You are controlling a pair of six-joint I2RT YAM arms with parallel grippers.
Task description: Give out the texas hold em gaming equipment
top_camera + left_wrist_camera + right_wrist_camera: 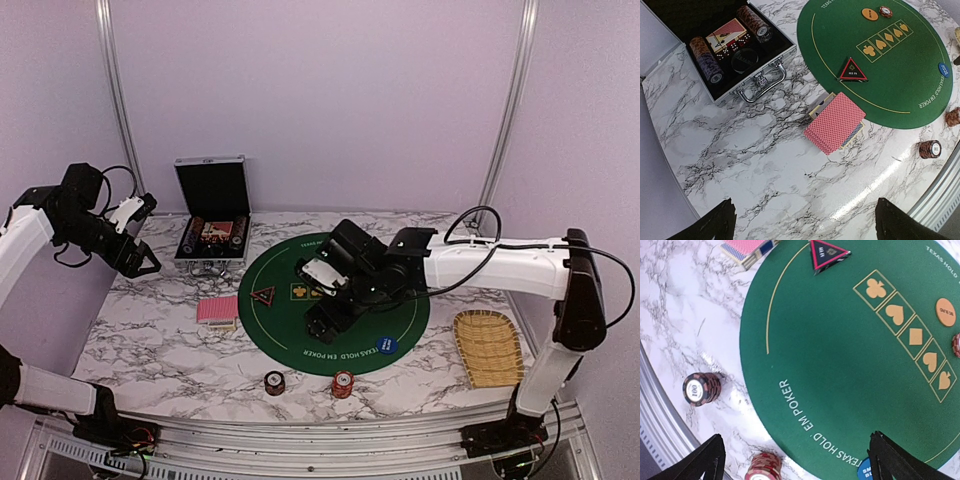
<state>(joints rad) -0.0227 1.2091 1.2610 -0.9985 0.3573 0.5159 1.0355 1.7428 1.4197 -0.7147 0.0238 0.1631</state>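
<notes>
Right claw point(795, 440) hangs released over the green mat point(840, 370), nothing in it. Left claw point(805, 207) gapes too, above the bench point(765, 165). Cards point(835, 122) lie just beside the mat, chip stacks point(701, 388) off its near edge.

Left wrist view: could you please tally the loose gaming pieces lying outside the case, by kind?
Chip stacks: 3
Button discs: 2
Triangular marker: 1
Card pile: 1
Total: 7
</notes>
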